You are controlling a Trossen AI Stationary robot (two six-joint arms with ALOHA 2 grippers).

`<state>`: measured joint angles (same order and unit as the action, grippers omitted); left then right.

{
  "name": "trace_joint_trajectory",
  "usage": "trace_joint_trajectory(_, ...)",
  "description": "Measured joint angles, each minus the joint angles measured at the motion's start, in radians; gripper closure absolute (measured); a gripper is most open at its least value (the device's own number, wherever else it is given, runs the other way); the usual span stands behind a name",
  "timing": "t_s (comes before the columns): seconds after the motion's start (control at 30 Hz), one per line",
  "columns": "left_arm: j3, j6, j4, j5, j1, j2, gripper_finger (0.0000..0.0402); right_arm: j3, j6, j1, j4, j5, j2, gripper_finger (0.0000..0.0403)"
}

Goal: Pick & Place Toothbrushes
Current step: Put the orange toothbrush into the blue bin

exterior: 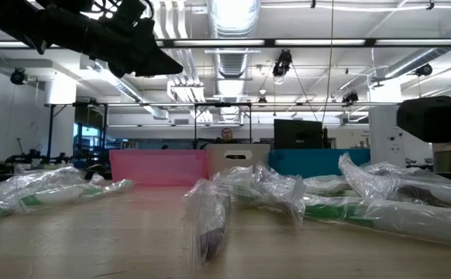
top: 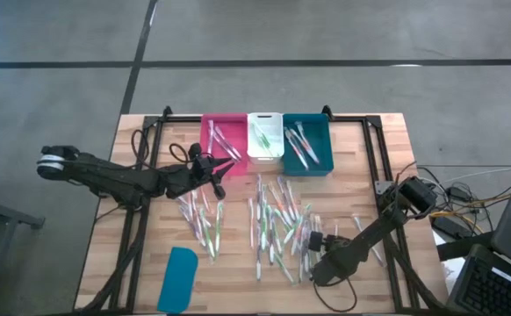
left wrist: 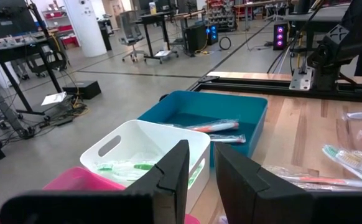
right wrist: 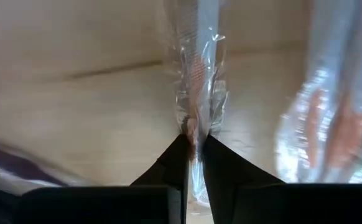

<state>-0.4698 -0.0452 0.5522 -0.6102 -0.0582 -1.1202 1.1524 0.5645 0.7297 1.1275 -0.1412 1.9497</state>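
Wrapped toothbrushes (exterior: 210,203) scattered in front of pink bin (exterior: 157,167); white bin (exterior: 237,160) beside it, teal bin (exterior: 315,163) beyond. Dark arm (exterior: 86,31) above pink bin.

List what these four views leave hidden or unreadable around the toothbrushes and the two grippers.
- Right gripper pinches a wrapped toothbrush; blur hides the brush's colour, and the picture's top edge cuts it off.
- High view: the right gripper's fingertips are too small, lost in the toothbrush pile.
- Left wrist view: left gripper fingers hide the pink bin contents.
- Low view: bin walls hide what lies inside.
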Motion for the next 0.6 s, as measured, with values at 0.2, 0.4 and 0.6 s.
trace_joint_trajectory(0.2,0.000,0.000,0.000,0.000,0.000,0.000,0.0321,0.001,-0.060,0.016,0.078,0.012,-0.039,0.0382)
trace_joint_trajectory(0.4,0.000,0.001,0.000,0.000,0.003,0.000,0.0321,0.034,-0.182,0.034,0.157,-0.065,-0.077,0.0383)
trace_joint_trajectory(0.6,0.000,0.039,-0.001,0.000,0.003,0.000,0.0321,0.086,-0.351,0.050,0.246,-0.231,-0.095,0.0384)
